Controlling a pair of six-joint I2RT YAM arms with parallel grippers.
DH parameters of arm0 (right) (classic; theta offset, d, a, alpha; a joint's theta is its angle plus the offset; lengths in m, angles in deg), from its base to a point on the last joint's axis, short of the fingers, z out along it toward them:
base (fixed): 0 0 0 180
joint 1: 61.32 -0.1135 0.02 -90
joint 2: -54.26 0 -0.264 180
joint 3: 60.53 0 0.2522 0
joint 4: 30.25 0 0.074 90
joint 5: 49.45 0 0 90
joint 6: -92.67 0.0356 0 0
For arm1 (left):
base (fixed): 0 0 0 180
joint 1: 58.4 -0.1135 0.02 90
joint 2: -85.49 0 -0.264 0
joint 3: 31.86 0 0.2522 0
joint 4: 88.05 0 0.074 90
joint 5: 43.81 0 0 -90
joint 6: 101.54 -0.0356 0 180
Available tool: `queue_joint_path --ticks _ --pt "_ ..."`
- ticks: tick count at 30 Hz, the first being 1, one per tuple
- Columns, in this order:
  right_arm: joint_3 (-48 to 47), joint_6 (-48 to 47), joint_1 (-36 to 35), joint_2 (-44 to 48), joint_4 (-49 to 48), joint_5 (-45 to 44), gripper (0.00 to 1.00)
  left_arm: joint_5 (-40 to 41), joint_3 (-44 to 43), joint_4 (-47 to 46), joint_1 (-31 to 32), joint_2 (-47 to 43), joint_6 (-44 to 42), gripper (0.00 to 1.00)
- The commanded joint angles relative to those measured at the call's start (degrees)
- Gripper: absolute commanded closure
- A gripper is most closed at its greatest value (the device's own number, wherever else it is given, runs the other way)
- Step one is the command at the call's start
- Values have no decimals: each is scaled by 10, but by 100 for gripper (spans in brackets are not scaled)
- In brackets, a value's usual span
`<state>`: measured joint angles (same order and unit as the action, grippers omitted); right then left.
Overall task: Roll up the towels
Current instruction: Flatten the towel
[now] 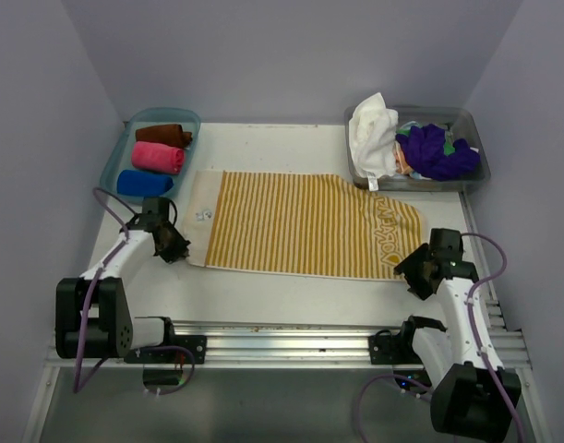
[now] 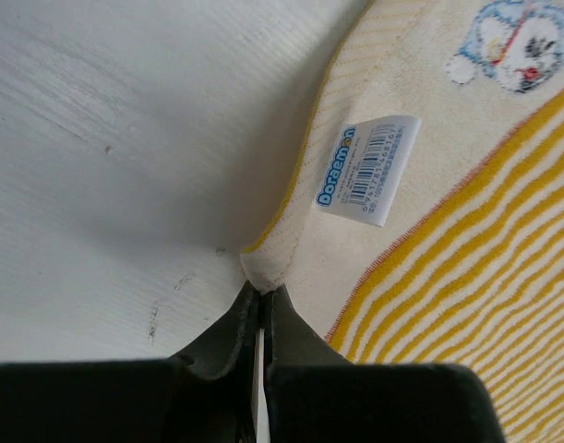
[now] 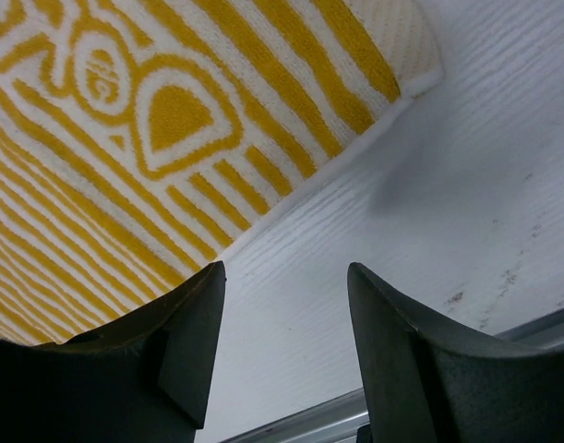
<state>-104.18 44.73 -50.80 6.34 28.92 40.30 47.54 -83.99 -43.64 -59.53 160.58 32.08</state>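
- The yellow striped towel lies flat in the middle of the bench, long axis running left to right, spanning both arms.
- The left gripper is pinched closed on its near-left corner.
- The right gripper hangs wide open just off the near-right corner, not touching it. I'd guess that corner gets grabbed next.

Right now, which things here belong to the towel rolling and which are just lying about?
Job: yellow-striped cloth towel; crumpled white towel; crumpled purple towel; rolled brown towel; rolled pink towel; rolled blue towel; blue plastic tray; clear plastic bin.
Lying about: nothing.
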Motion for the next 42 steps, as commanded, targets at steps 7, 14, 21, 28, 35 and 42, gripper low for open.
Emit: queue_joint_path --ticks 7,14,21,28,35,42 --pt "43 48 2 -18 -55 4 38 39 -87 50 -11 -41 -20 100" --pt "55 80 2 -41 -99 -24 43 19 -98 48 -17 -35 -20 100" --pt "74 121 2 -73 -151 -61 48 18 -98 48 -18 -35 -23 100" --pt "61 147 2 -111 -160 -97 55 21 -101 53 -25 -37 -27 100" --pt "71 161 2 -96 -154 -120 76 16 -101 53 -28 -38 -28 100" --pt "43 146 2 -65 -120 -134 100 10 -103 52 -28 -35 -30 100"
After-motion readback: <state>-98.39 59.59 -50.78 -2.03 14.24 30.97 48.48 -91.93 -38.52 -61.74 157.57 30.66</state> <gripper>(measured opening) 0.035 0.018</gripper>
